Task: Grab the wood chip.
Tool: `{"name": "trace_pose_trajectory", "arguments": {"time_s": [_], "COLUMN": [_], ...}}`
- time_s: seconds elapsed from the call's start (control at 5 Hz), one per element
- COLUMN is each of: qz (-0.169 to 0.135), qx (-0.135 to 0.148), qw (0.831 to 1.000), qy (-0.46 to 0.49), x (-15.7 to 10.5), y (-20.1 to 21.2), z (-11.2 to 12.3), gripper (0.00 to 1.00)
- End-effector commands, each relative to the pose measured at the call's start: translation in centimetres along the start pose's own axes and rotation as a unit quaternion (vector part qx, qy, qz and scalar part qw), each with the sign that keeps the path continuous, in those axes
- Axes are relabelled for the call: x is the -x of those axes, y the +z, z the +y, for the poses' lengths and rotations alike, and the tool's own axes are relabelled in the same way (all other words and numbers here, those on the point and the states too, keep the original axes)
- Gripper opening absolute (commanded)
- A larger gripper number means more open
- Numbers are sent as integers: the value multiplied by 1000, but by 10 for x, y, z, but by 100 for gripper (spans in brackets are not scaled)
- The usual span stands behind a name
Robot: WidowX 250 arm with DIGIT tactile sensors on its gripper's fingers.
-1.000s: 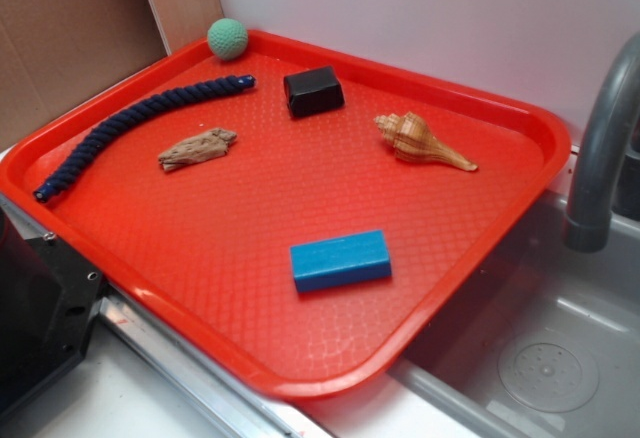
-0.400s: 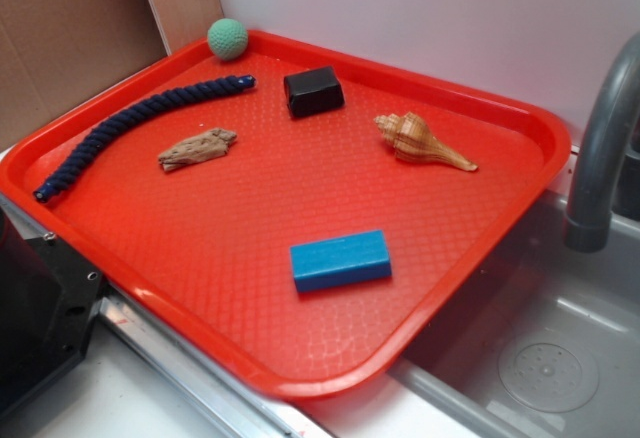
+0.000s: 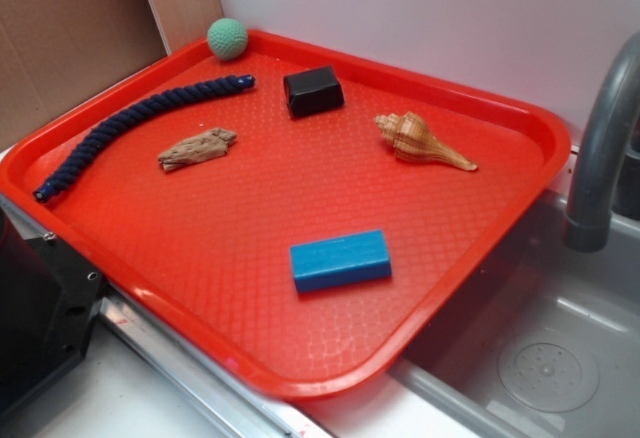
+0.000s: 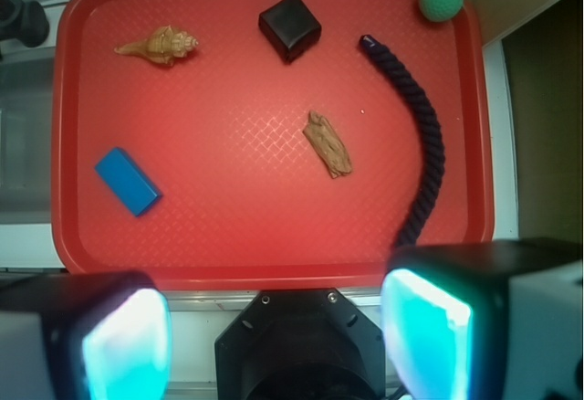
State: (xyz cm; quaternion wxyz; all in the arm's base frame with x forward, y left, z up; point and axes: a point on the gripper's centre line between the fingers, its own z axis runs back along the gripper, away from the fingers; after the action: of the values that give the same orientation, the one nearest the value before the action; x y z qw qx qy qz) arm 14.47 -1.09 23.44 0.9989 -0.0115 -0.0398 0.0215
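Observation:
The wood chip (image 3: pixel 198 148) (image 4: pixel 328 145) is a small, jagged, brown-grey flat piece lying on the red tray (image 3: pixel 250 288) (image 4: pixel 228 263), left of its middle in the exterior view. My gripper (image 4: pixel 276 336) shows only in the wrist view, high above the tray's near edge. Its two glowing cyan pads (image 4: pixel 427 329) stand wide apart with nothing between them. It is open and far from the chip. The exterior view does not show the gripper.
On the tray also lie a black block (image 3: pixel 313 91), a tan spiral seashell (image 3: pixel 420 141), a blue block (image 3: pixel 340 260), a dark blue rope (image 3: pixel 130 128) and a green ball (image 3: pixel 227 38). A grey faucet (image 3: pixel 600 148) and sink (image 3: pixel 540 358) are to the right.

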Motion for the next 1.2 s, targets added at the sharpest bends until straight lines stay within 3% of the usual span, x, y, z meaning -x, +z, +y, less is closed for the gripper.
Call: {"name": "trace_pose_trajectory", "arguments": {"time_s": [0.0, 0.2, 0.4, 0.6, 0.8, 1.0], "qz": [-19, 7, 54, 52, 71, 92], "qx": [20, 32, 5, -17, -29, -27], "qw": [981, 965, 959, 972, 977, 977], "qy": [-192, -260, -277, -229, -201, -189], "x": [-100, -106, -80, -47, -40, -50], "y": [-30, -58, -90, -138, -165, -186], "z": [29, 43, 50, 58, 57, 67], "gripper": [100, 100, 100, 100, 100, 100]}}
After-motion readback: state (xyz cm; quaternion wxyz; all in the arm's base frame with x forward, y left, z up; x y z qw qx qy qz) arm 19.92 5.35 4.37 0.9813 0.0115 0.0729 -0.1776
